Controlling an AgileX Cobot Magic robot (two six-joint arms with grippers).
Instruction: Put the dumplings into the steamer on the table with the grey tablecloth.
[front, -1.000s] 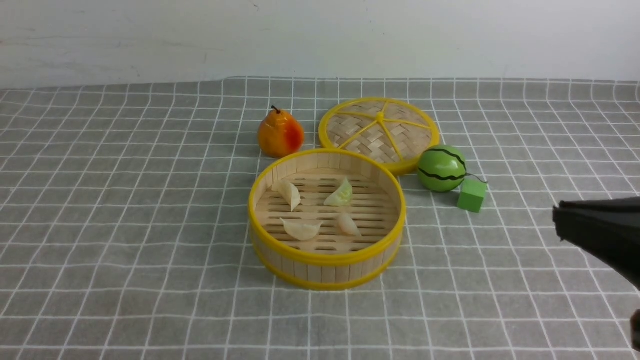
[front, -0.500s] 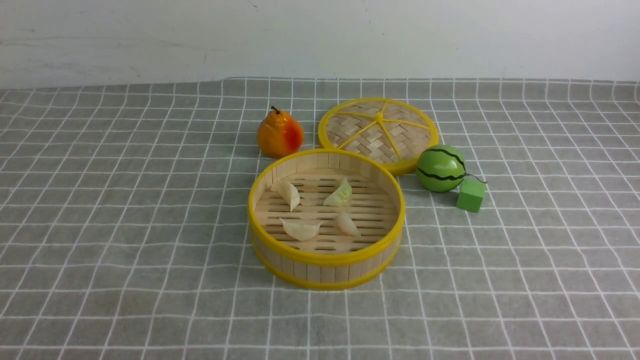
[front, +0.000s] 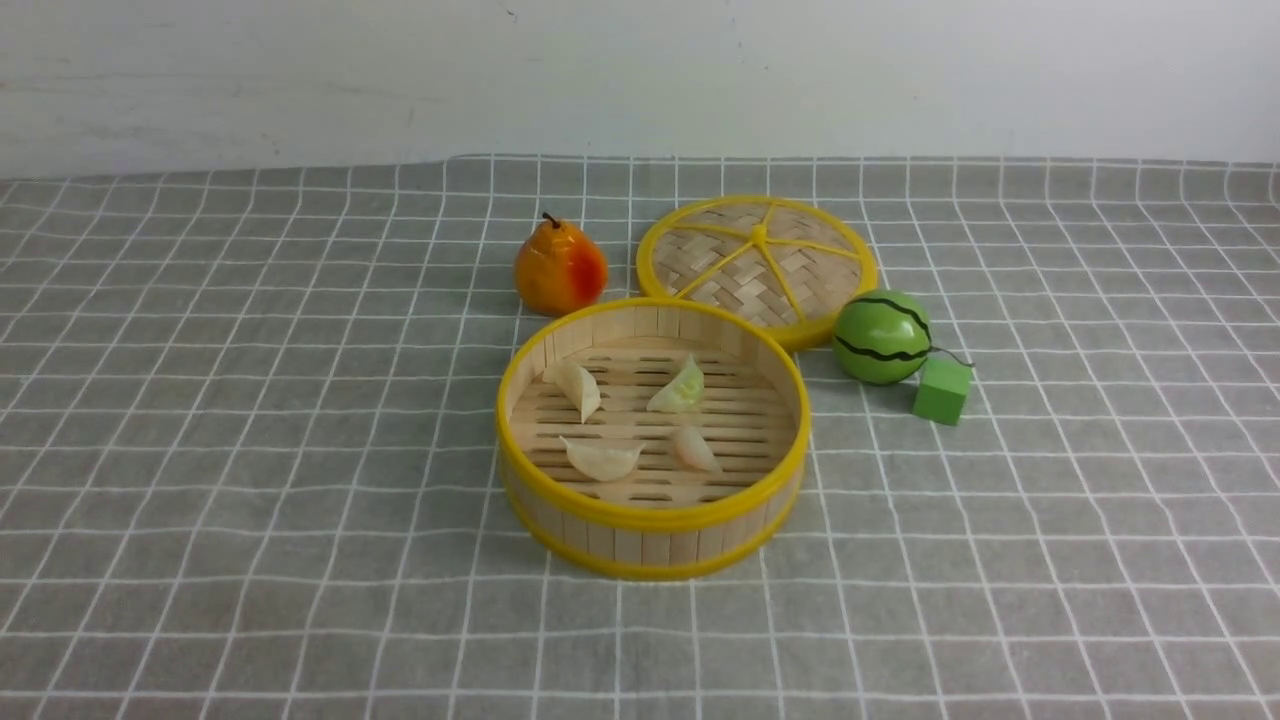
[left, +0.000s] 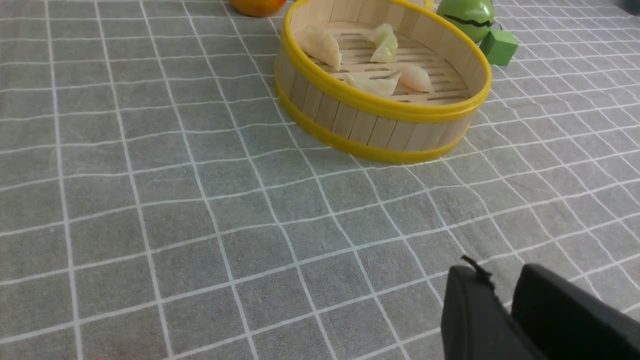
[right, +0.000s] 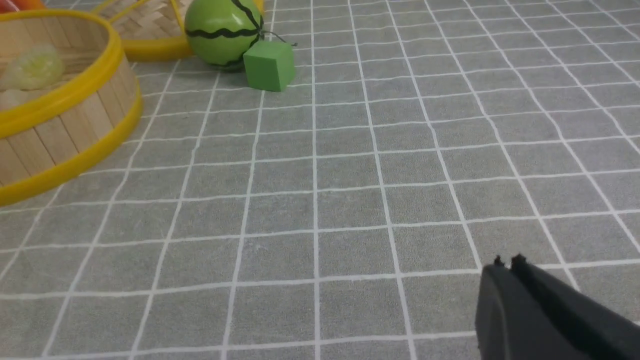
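While the front view shows neither arm, each wrist view catches its own gripper low over the grey tablecloth (front: 250, 450) near the table's (front: 1100, 600) front edge. The left gripper (left: 505, 290) has its dark fingers slightly parted, nothing between them; the steamer (left: 380, 125) sits well apart from it, further in toward the middle. All four dumplings (front: 640, 415) lie on the steamer's slatted floor, the pale green one (front: 680, 388) toward the back. Only the front view shows the whole pear (front: 560, 268) and woven lid (front: 757, 265) behind the steamer. The right gripper (right: 506, 265) is pressed together and empty, with the watermelon ball (right: 222, 32) and green cube (right: 270, 65) well beyond it, beside the steamer's right rim.
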